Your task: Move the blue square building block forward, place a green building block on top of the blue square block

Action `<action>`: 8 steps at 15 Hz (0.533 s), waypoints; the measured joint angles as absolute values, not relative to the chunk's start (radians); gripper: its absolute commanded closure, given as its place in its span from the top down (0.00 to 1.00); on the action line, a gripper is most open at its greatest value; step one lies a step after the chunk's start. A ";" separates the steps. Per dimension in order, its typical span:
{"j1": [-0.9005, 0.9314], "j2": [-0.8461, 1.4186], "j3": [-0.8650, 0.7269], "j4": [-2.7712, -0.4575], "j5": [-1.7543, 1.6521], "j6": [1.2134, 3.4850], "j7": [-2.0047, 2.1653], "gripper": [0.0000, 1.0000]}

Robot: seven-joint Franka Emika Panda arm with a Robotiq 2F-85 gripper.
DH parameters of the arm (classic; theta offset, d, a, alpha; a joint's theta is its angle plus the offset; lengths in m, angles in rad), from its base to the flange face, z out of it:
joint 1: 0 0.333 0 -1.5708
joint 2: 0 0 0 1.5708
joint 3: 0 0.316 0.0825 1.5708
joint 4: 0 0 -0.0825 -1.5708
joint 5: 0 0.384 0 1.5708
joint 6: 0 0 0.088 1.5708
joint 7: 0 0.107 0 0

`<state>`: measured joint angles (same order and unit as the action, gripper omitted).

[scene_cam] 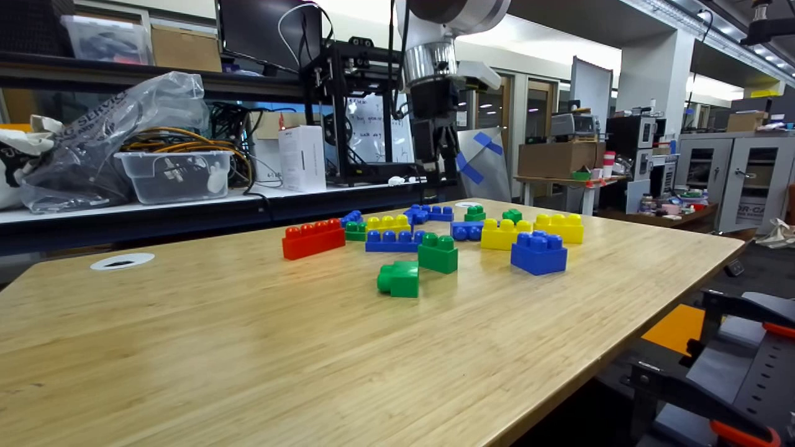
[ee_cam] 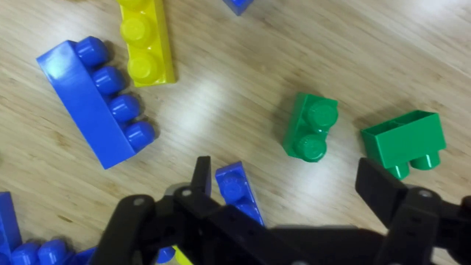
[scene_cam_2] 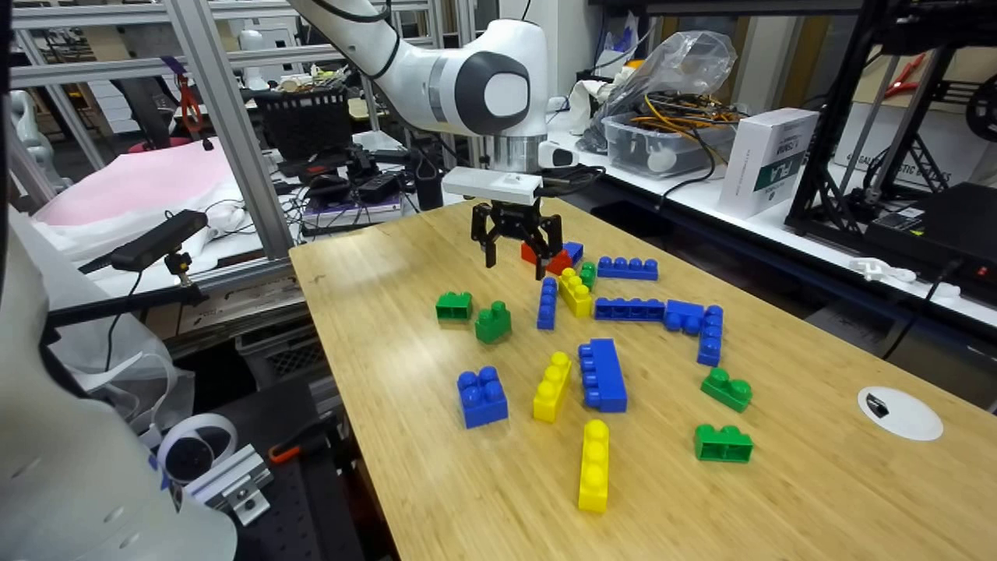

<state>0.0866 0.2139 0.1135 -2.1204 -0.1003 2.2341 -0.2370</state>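
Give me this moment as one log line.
black robot hand: open, empty; square blue plastic brick: nothing atop; upright green plastic brick, wrist view: ungripped; stacking: not done

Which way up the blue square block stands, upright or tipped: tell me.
Upright: in both exterior views, the blue square block sits with its studs pointing up.

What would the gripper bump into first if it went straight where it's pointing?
Probably the studs-up green block: one finger of the open, downward-pointing gripper seems above it. Depth is unclear, so a nearby blue brick might come first.
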 measured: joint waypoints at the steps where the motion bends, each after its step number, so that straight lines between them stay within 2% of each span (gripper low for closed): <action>1: 0.093 0.215 0.121 -2.120 -0.088 2.234 -0.232 1.00; 8: 0.108 0.252 0.136 -2.121 -0.030 2.234 -0.209 1.00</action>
